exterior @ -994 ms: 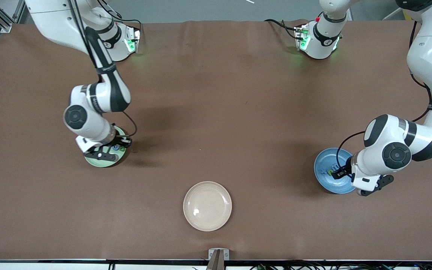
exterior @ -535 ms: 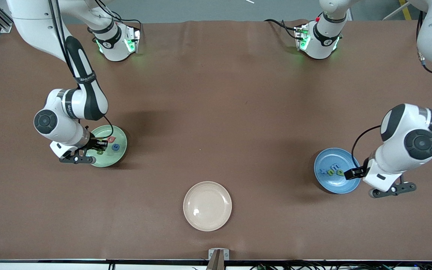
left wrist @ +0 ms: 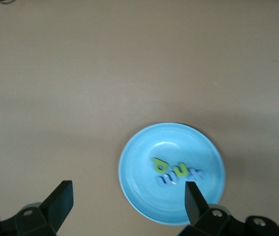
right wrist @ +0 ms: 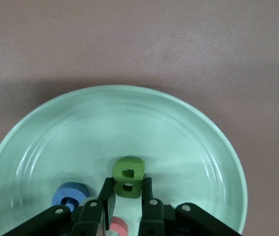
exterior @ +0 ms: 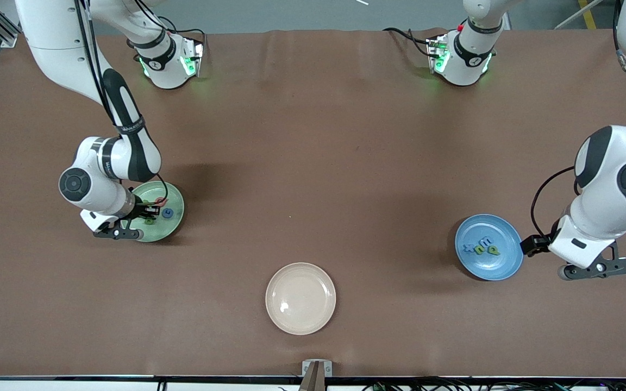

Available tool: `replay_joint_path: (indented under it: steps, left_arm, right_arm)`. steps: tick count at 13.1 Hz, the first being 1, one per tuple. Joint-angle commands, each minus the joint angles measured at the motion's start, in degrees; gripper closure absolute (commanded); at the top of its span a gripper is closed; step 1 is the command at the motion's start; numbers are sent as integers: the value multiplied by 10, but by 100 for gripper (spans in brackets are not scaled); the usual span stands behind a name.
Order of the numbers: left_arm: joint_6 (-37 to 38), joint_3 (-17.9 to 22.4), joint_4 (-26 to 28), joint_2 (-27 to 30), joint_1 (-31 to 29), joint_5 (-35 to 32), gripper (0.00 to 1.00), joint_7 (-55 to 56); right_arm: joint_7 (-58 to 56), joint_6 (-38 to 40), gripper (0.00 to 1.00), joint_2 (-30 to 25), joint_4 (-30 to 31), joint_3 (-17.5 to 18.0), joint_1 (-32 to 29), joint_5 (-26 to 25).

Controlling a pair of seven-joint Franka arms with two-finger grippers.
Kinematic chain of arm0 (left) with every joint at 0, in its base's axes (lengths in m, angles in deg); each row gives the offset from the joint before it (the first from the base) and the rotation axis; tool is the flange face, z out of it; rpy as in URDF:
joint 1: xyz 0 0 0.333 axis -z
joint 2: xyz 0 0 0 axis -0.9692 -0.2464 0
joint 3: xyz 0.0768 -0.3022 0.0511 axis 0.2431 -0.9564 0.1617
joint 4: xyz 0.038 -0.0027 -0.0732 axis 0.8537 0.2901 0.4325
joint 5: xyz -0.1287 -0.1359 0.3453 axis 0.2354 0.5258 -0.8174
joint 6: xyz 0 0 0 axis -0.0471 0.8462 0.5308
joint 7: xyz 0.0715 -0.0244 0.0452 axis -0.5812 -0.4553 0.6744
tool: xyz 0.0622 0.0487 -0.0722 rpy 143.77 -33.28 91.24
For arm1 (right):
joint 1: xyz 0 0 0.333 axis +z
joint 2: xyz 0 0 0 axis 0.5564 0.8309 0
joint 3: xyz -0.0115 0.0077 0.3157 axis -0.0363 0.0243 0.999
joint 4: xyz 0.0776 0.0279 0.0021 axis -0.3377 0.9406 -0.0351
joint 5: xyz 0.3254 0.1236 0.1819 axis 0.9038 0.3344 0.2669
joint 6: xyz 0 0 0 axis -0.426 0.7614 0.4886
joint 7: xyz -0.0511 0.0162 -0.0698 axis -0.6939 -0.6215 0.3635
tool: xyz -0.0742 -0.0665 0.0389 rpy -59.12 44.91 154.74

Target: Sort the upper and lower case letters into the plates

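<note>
green letter (right wrist: 128, 177) in mint plate (right wrist: 193, 147) between right gripper's (right wrist: 127, 196) closed-in fingertips

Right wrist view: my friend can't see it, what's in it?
The right gripper hangs over the mint green plate, its fingers shut on either side of a green letter B. A blue letter and a pink-red one lie there too.

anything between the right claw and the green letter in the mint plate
Nothing visible does. The right claw is low over the mint green plate, its tips shut right at the green letter; whether it grips the letter is unclear. A blue letter lies beside it.
</note>
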Motion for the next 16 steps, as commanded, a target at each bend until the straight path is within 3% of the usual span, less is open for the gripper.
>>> replay_joint_path:
  steps: [1,2,5,6,8,12,16]
  left_arm:
    - [51,43,6,78,42,86,0,-12]
    - [69,91,8,112,83,117,0,-16]
    - [106,215,19,189,182,222,0,-51]
    - [111,253,51,231,212,252,0,-60]
    - [113,310,79,282,259,273,0,-83]
    - [163,388,110,355,318,316,0,-135]
    - [171,395,130,386,313,333,0,-173]
  right_arm:
    - [-9,4,9,-1,-4,2,-2,14]
    - [-12,9,0,-1,-14,2,-2,13]
    - [-12,150,0,-18,-86,-3,-8,7]
    - [-12,203,0,-25,-118,-9,-12,3]
    - [-13,289,0,-38,-175,-35,-12,2]
    - [-24,469,0,-47,-327,-72,-16,-26]
    - [-21,562,0,-47,-438,-104,-27,-22]
